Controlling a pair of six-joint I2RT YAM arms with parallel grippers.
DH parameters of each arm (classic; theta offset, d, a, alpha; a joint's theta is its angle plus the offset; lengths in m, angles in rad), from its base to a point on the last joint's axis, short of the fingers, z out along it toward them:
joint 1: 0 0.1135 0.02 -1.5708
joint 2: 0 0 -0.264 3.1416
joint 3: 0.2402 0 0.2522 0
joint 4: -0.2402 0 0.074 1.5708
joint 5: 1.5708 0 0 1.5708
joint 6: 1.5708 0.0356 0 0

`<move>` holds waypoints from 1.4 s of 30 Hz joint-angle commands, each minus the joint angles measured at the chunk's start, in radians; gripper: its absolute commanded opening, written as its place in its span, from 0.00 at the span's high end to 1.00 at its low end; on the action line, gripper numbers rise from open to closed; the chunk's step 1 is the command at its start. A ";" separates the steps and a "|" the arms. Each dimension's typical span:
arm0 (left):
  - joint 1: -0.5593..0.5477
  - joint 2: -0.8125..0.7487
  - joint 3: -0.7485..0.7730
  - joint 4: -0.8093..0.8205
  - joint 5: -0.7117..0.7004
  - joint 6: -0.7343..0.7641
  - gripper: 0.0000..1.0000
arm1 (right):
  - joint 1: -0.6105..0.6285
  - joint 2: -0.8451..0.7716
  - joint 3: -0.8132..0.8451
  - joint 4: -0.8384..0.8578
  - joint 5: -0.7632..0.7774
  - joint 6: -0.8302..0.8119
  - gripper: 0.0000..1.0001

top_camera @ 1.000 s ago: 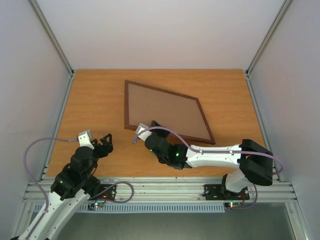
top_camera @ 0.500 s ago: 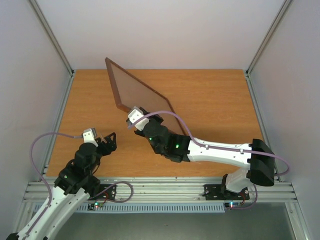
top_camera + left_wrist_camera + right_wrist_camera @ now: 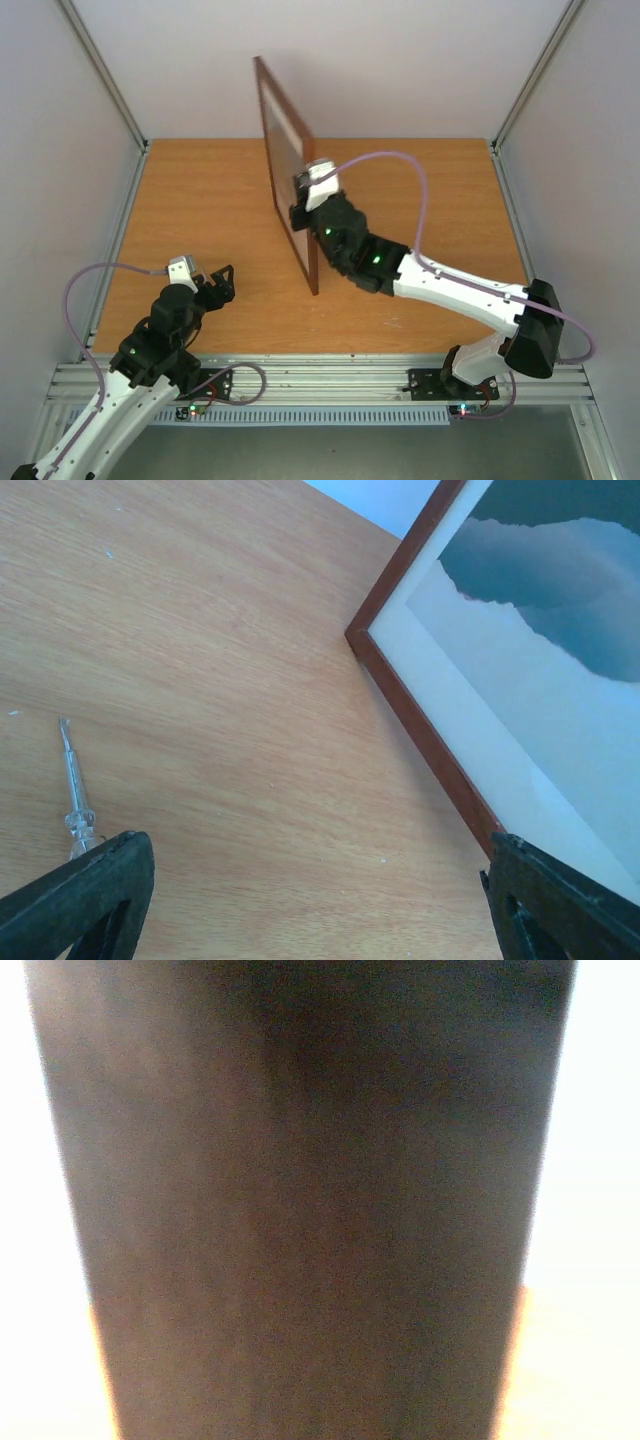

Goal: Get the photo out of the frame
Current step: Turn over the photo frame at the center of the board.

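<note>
The frame [image 3: 284,140] stands nearly upright on one edge in the middle of the table, its plain brown back facing right. My right gripper [image 3: 299,211] is shut on its right-hand edge, about halfway up. The right wrist view is filled by the blurred dark brown frame [image 3: 320,1200], and my fingers do not show there. In the left wrist view the frame's reddish-brown corner [image 3: 400,695] shows with a white mat [image 3: 425,675] and the photo [image 3: 560,590] of dark cliffs behind it. My left gripper [image 3: 222,283] is open and empty, low over the table left of the frame.
A small thin clear-handled tool [image 3: 72,785] lies on the wooden table [image 3: 200,200] just ahead of my left finger [image 3: 85,900]. White walls and metal rails [image 3: 115,215] bound the table on the left, back and right.
My right gripper has swung the frame up from lying flat to standing almost vertical, moving away from me and upward. The left arm has barely moved.
</note>
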 commanded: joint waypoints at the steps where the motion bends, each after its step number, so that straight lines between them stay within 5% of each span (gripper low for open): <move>1: 0.004 -0.012 -0.002 0.053 -0.009 0.008 0.10 | -0.115 -0.067 0.006 -0.093 -0.059 0.467 0.99; 10: 0.004 -0.012 -0.005 0.060 -0.009 0.008 0.09 | -0.289 -0.154 -0.171 -0.224 -0.100 0.872 0.99; 20: 0.004 -0.004 -0.008 0.072 0.005 0.003 0.09 | -0.397 -0.253 -0.455 -0.226 -0.089 1.147 0.99; 27: 0.004 0.004 -0.005 0.073 0.021 -0.003 0.09 | -0.478 -0.307 -0.652 -0.130 -0.093 1.273 0.99; 42: 0.004 0.046 -0.007 0.102 0.058 -0.029 0.09 | -0.672 -0.492 -0.914 -0.252 -0.126 1.436 0.99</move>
